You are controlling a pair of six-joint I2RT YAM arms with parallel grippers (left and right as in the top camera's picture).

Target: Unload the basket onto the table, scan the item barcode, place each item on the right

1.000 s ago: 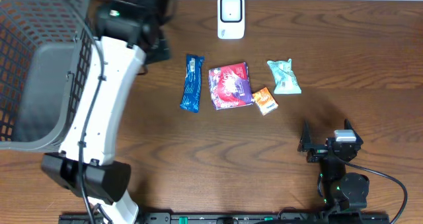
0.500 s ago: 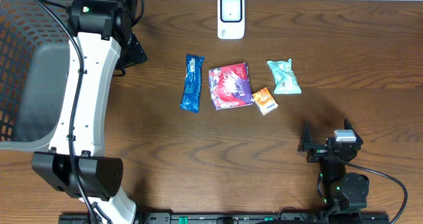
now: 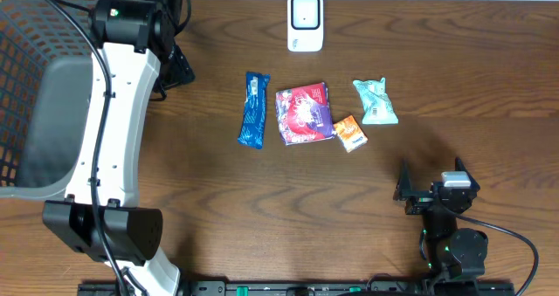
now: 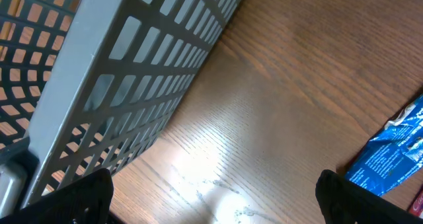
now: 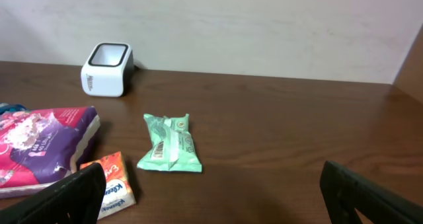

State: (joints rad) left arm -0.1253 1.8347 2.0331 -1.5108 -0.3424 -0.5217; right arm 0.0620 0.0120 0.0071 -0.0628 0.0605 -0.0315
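Overhead, progress: I judge nothing is scanned yet. The blue packet (image 3: 253, 110), pink packet (image 3: 303, 113), orange packet (image 3: 350, 133) and green packet (image 3: 376, 101) all lie flat on the surface (image 3: 262, 209), just below the scanner (image 3: 305, 21).
Overhead, left hand (image 3: 175, 67): beside the basket (image 3: 52, 113), well apart from the packets, touching none.
Overhead, right hand (image 3: 431, 177): at the near edge, well apart from the packets.
Left wrist, hand: released, fingers spread wide, nothing between them. Basket wall to the left, blue packet at the right edge.
Right wrist, hand: released and empty. Green and orange packets ahead, scanner beyond.
Outstanding: pick-up and presenting the barcode to the scanner.
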